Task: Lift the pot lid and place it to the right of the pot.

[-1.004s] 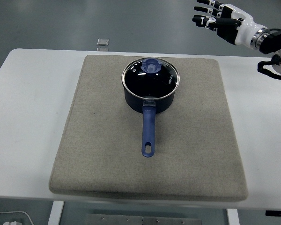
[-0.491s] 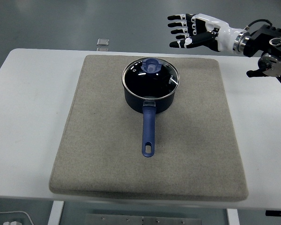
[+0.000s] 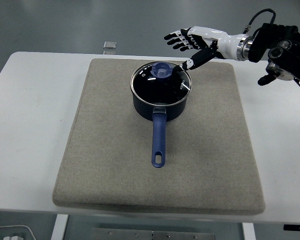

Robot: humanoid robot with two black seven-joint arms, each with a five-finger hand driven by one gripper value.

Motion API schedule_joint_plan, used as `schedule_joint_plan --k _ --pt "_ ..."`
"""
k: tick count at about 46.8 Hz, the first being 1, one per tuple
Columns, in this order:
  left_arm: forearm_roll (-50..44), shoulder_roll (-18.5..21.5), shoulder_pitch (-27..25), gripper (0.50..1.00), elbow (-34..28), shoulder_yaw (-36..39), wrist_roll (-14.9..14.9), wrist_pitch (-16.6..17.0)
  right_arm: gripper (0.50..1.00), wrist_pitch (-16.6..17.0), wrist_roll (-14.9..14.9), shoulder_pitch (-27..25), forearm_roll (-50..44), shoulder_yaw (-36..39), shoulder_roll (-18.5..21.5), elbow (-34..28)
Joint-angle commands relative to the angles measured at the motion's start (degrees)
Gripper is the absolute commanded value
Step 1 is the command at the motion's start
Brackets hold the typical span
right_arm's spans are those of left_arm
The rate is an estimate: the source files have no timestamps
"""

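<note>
A dark blue pot (image 3: 160,97) stands on the grey mat (image 3: 115,150), its long handle (image 3: 158,140) pointing toward the near edge. A glass lid (image 3: 161,82) with a blue knob (image 3: 162,69) rests on the pot. My right hand (image 3: 186,46) hovers just above and to the right of the knob, fingers spread and holding nothing. Its thumb reaches down toward the lid's right side. The left arm is out of view.
The mat covers most of the white table (image 3: 25,115). A small clear object (image 3: 109,46) lies on the floor beyond the table's far edge. Bare mat stretches to the right of the pot (image 3: 220,115).
My right hand has moved left and down from the top right corner to just above the lid's knob. The pot and lid have not moved.
</note>
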Motion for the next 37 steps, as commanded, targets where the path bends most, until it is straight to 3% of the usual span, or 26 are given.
schedule_joint_plan --k 1,13,37 --pt "0.0 0.0 0.0 1.000 0.0 0.0 0.0 0.0 0.921 -0.1 0.0 0.4 -3.8 0.0 0.2 0.7" --pt "0.0 0.0 0.0 1.000 0.0 0.0 0.0 0.0 0.921 0.2 0.0 3.6 -13.1 -1.6 2.0 1.1" --pt "0.0 0.0 0.0 1.000 0.0 0.0 0.0 0.0 0.919 -0.4 -0.1 9.9 -17.4 -12.4 6.7 1.1"
